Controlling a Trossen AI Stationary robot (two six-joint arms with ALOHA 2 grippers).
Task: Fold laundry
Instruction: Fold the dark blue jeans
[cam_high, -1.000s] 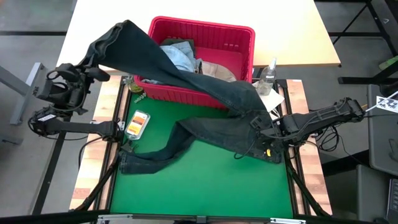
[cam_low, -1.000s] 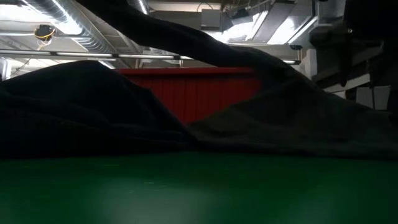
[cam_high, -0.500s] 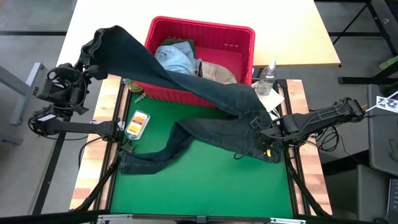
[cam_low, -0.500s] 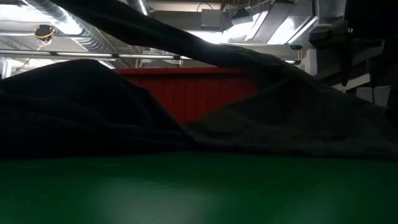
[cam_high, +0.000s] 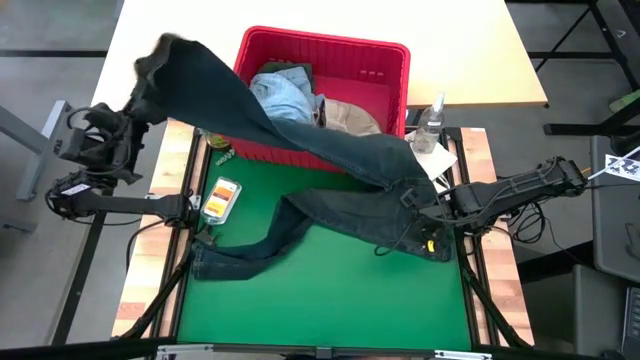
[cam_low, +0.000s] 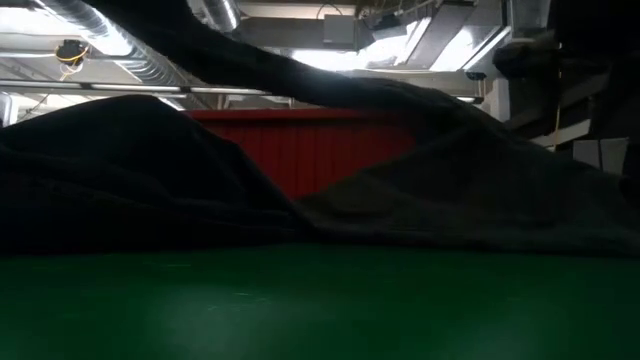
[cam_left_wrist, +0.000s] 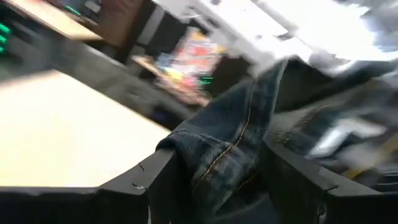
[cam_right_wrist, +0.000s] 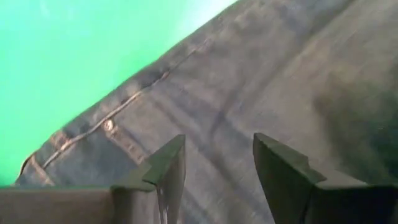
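On the green mat (cam_high: 330, 290) the dark navy jeans (cam_high: 340, 205) sprawl as the biggest thing in sight, one leg trailing toward the near left, the other lifted up and across the near rim of the red basket (cam_high: 385, 55) to the far left, off the mat's edge. Inside that basket, at the far side of the table, lie a light blue denim piece (cam_high: 283, 92), a beige khaki piece (cam_high: 350, 115) to its right, and a dark olive green piece (cam_high: 290, 69) behind. The left gripper (cam_left_wrist: 211, 180) is closed on the raised jeans hem, holding it between its fingers. The right gripper (cam_right_wrist: 214, 168) hovers spread apart over the jeans' waist at the mat's right edge, gripping nothing.
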